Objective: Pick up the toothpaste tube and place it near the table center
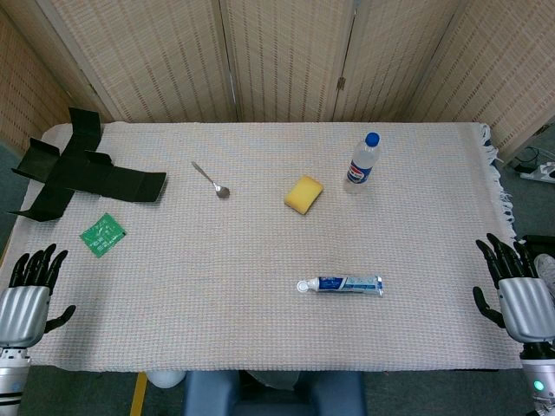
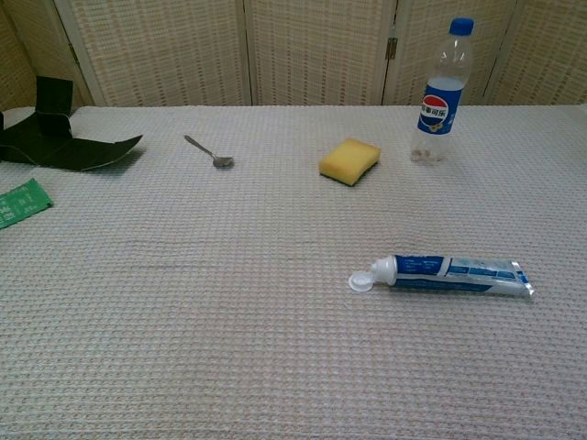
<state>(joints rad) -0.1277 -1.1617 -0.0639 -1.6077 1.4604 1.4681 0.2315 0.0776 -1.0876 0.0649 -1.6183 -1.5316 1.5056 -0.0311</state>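
A blue and white toothpaste tube (image 1: 342, 284) lies flat on the cloth-covered table (image 1: 260, 286), right of the middle and toward the near edge, cap pointing left. The chest view shows the tube (image 2: 449, 274) with its flip cap open. My right hand (image 1: 516, 290) hovers at the table's right edge, fingers spread, holding nothing, well to the right of the tube. At the left near corner, my left hand (image 1: 30, 295) is likewise spread and empty. Neither hand appears in the chest view.
A yellow sponge (image 1: 303, 193) and a water bottle (image 1: 364, 159) stand beyond the tube. A spoon (image 1: 212, 181) lies mid-left. A black folded cardboard piece (image 1: 78, 173) and a green packet (image 1: 103, 234) sit at the far left.
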